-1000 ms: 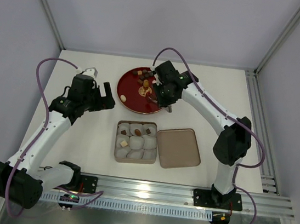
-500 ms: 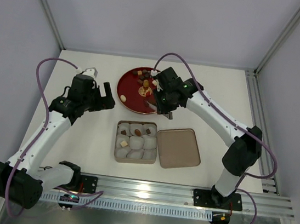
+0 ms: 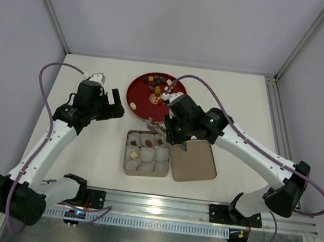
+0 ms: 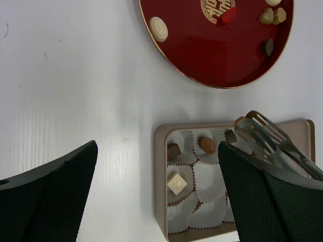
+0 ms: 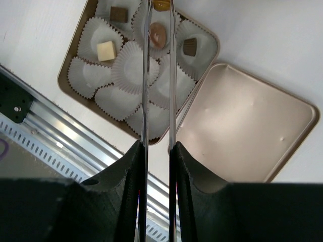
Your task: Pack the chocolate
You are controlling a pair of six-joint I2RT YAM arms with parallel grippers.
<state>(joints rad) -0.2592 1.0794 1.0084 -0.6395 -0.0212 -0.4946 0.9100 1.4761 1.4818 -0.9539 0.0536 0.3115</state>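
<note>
Right gripper (image 3: 175,132) carried from red plate (image 3: 135,102) to box (image 3: 126,167); left side unchanged.
The tongs (image 5: 146,75) are clamped in the right gripper, with a tan chocolate (image 4: 239,121) pinched at their tips above the box's far edge. Four pieces lie in paper cups (image 5: 131,70); others remain on the plate. The left gripper (image 4: 157,151) is held wide open.

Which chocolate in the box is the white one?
The cream-white square chocolate in the tan metal box. The three other chocolates sitting in paper cups there are all brown.
</note>
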